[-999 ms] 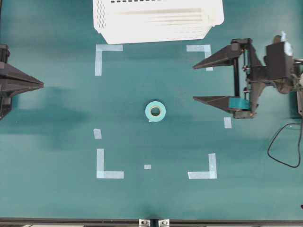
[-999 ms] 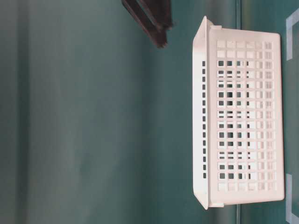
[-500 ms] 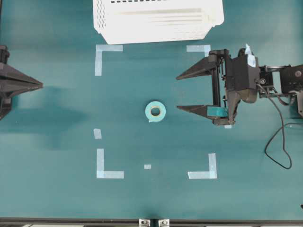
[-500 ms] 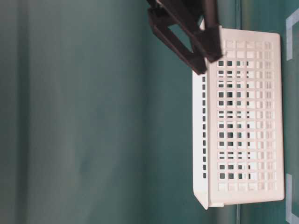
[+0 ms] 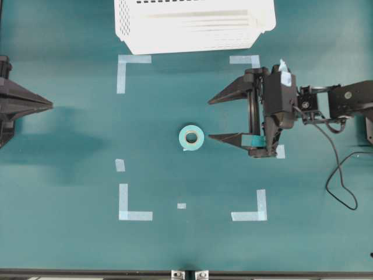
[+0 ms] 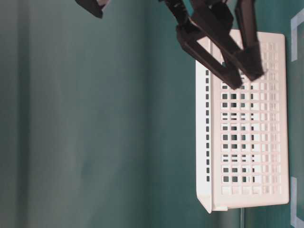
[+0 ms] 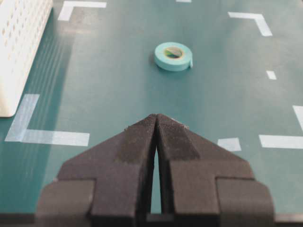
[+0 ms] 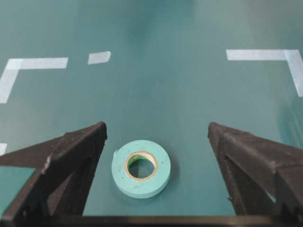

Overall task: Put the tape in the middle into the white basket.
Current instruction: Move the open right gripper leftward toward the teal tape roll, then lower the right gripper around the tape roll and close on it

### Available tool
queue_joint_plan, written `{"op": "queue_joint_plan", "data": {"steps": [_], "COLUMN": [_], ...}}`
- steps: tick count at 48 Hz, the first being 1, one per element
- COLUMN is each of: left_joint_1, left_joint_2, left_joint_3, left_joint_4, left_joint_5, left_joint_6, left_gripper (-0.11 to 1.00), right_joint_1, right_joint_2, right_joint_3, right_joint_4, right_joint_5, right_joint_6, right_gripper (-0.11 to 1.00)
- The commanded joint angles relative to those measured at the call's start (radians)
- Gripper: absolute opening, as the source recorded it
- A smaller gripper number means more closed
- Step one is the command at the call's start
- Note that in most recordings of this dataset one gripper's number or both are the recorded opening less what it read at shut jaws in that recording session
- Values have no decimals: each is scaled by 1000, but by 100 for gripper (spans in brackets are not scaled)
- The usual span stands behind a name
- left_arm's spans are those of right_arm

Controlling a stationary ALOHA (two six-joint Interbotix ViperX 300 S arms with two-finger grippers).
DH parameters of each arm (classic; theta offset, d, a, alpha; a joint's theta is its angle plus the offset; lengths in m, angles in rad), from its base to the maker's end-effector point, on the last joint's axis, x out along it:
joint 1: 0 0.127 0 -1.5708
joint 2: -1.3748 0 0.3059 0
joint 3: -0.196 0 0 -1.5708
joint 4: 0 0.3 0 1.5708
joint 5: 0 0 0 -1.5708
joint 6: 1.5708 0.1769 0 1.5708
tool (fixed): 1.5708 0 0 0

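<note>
The tape [image 5: 191, 137] sits mid-table, looks light and stiff; pinch across its outer rim. Right gripper [image 5: 210, 120] is spread wide, left gripper [image 7: 156, 118] pressed together.

Small teal tape [image 5: 191, 137] roll with tan core lies flat on the green table [image 5: 70, 175], hole up, mid-table; large white slotted basket [image 5: 192, 26] stands upright at the far edge, well apart.

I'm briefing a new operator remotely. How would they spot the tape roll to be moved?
Find the square marked by pale corner strips below the white basket. Near its centre lies the tape, the only ring there: teal, tan core, lying flat.
</note>
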State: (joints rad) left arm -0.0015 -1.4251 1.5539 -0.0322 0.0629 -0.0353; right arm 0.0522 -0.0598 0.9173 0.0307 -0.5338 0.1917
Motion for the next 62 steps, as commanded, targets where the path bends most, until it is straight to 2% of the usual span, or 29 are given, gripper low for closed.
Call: {"op": "queue_joint_plan", "data": {"steps": [1,38,62], "left_joint_1": [-2,0,9], "left_joint_2": [9,8,8], "left_joint_3": [-12,-9,-8], "left_joint_4": [2,2,2], "left_joint_5": [-8,-11,-12], "left_joint_6": [2,2,2], "left_gripper": [-11,-11,-11], "right_joint_1": [6,21,25], "right_joint_2": [8,130,204], "right_joint_3": [-28,-92,-124], "right_joint_4": [-2,0,-2], "right_joint_5": [-5,20,37], "right_joint_6": [3,5,31], "right_gripper": [100,100,100]}}
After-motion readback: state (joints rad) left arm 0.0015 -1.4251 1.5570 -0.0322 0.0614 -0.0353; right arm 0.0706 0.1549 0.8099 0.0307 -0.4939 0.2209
